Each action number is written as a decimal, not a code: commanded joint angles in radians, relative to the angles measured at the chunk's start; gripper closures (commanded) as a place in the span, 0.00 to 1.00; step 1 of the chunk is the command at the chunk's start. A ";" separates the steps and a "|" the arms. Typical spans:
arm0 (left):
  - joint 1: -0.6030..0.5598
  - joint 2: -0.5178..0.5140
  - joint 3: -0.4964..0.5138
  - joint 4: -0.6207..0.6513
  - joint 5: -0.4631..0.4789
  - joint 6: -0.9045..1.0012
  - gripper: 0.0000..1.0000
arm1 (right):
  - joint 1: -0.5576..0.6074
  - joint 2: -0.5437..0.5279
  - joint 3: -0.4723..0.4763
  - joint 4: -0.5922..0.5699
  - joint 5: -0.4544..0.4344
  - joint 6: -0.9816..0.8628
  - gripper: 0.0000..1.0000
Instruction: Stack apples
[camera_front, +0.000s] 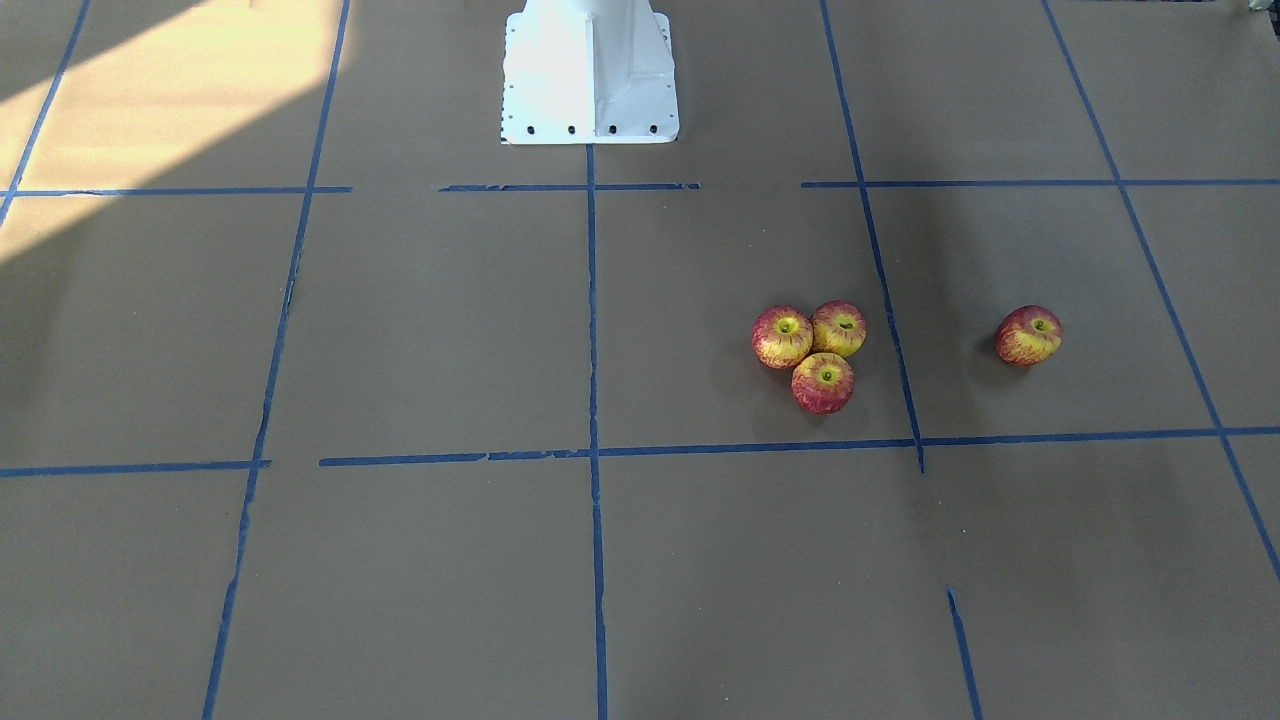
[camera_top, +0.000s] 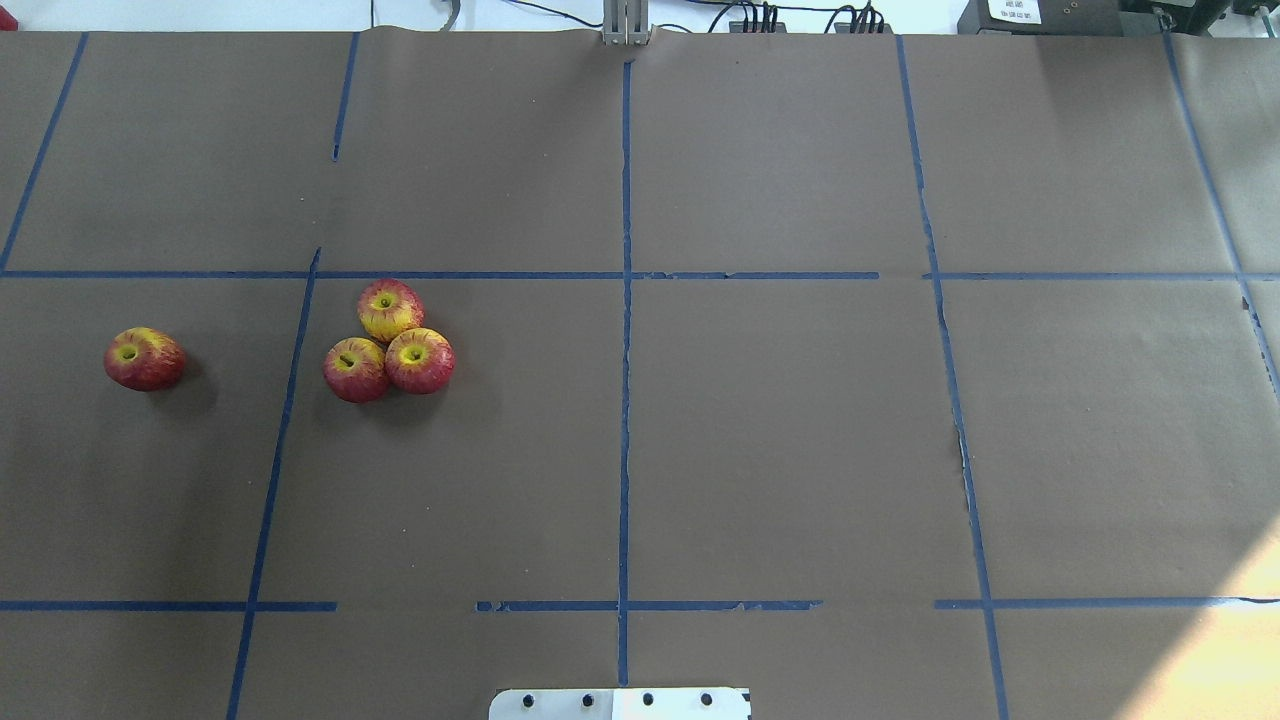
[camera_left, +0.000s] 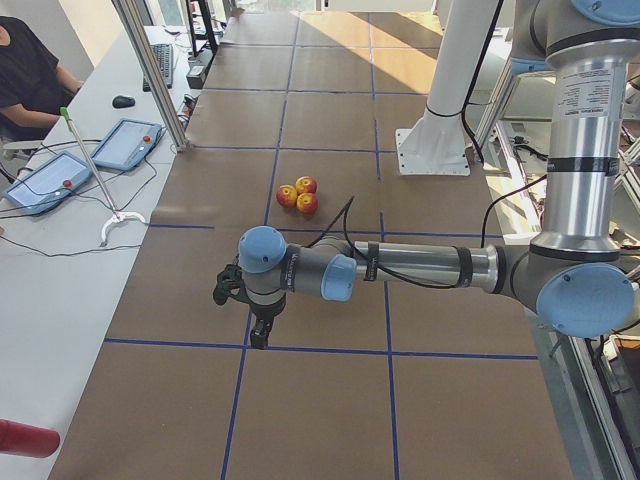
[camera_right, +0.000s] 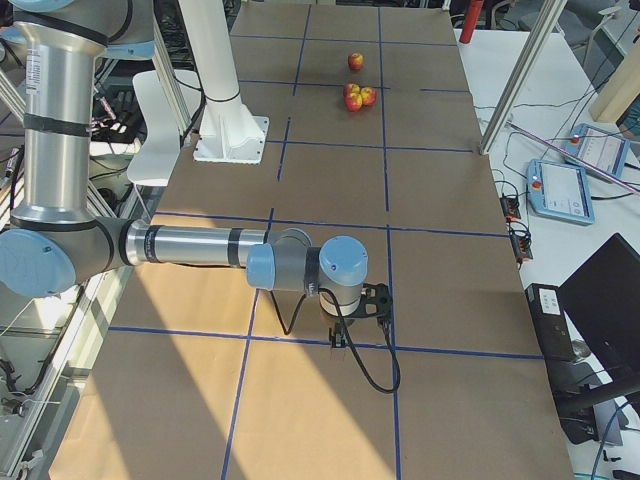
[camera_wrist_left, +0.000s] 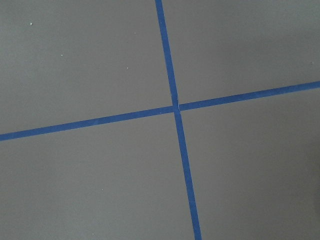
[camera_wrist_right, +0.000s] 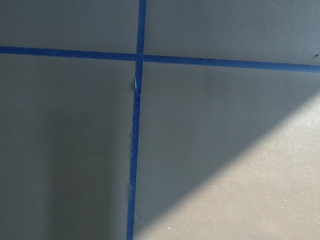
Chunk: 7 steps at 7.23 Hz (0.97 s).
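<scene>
Exterior left view shows the left gripper (camera_left: 258, 338) pointing straight down above the table (camera_top: 800, 450), at the end of a forearm stretched out level. Whether its jaws stand wide or narrow cannot be told from that side view. The right gripper (camera_right: 338, 340) shows only in the exterior right view, also pointing down from a level forearm, and the state of its jaws cannot be told either. Each wrist camera looks down on brown paper and a crossing of blue tape (camera_wrist_left: 176, 107), and the right wrist's view has a wedge of sunlight at 4 o'clock. Both grippers hang well apart from the apples (camera_top: 419, 360). In the overhead view three of these sit in a tight triangle at about 9 o'clock from the table's middle, each touching the other two. One is at 12 o'clock in the group, one at 8 o'clock and one at 4 o'clock. Their yellow-green dimples face up. The fourth apple (camera_top: 144, 358) lies alone at 9 o'clock from the group, across a line of tape and well apart from it, with its dimple tipped a little to one side. All four rest on the paper, none on top of another. The white robot base (camera_front: 590, 80) stands at 12 o'clock in the front-facing view, with the group at about 4 o'clock from it. Beyond the table's long edge, a seated person (camera_left: 25, 75) in black and two tablets (camera_left: 125, 143) show on a white bench.
</scene>
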 joint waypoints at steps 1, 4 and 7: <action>0.063 -0.003 -0.007 -0.026 -0.033 -0.131 0.00 | 0.000 0.000 0.000 0.000 0.000 0.000 0.00; 0.270 -0.006 -0.072 -0.199 0.006 -0.535 0.00 | 0.000 0.000 0.000 0.000 0.000 0.000 0.00; 0.457 -0.003 -0.069 -0.327 0.122 -0.832 0.00 | 0.000 0.000 0.000 0.000 0.000 0.000 0.00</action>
